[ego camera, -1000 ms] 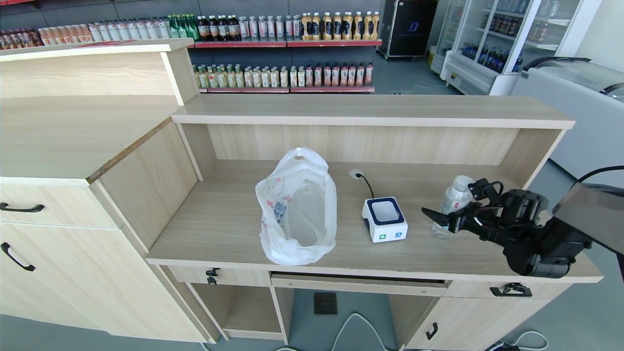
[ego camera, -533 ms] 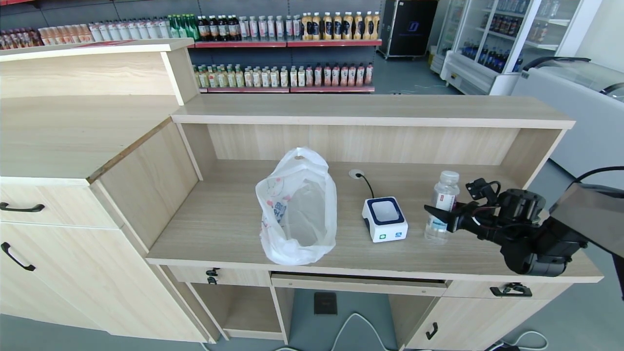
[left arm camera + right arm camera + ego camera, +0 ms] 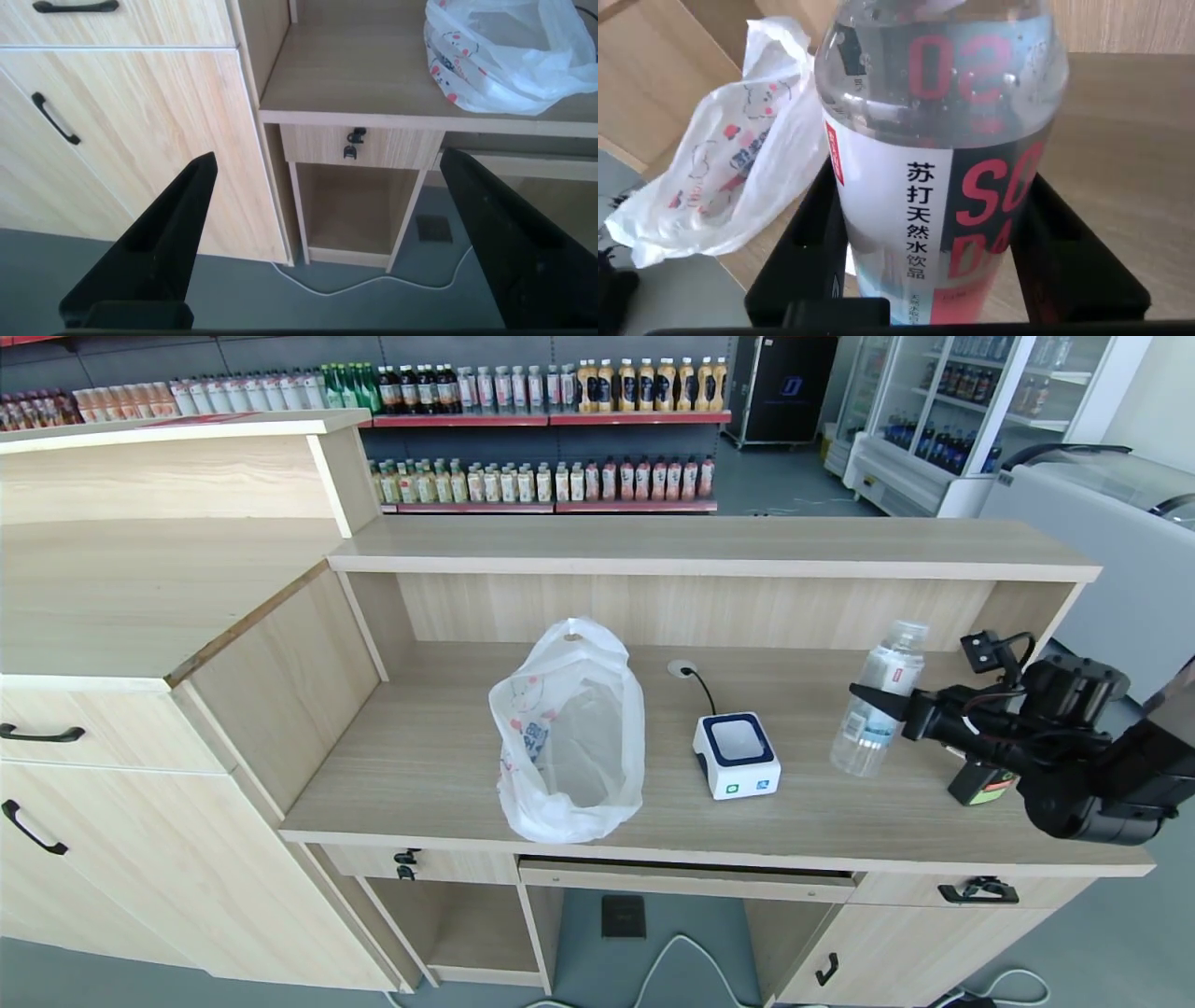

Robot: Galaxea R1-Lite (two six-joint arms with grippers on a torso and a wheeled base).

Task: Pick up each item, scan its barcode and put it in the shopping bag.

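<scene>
The left gripper (image 3: 327, 233) is seen low before the counter front, its fingers spread wide with nothing between them. Above the counter (image 3: 420, 756), the water bottle (image 3: 857, 751) is clamped about its labelled middle by the right gripper (image 3: 882, 707). It is tilted, its base seemingly clear of the wood, just right of the scanner (image 3: 736, 754). Smooth, thin-walled plastic with a weighty fill is judged, so a firm mid-body hold is favoured. The shopping bag (image 3: 571, 733) stands open beyond the scanner, farther left.

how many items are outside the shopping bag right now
2: a water bottle gripped in the right hand beside the scanner, and a dark item on the counter's right end. The bag may hide others.
</scene>
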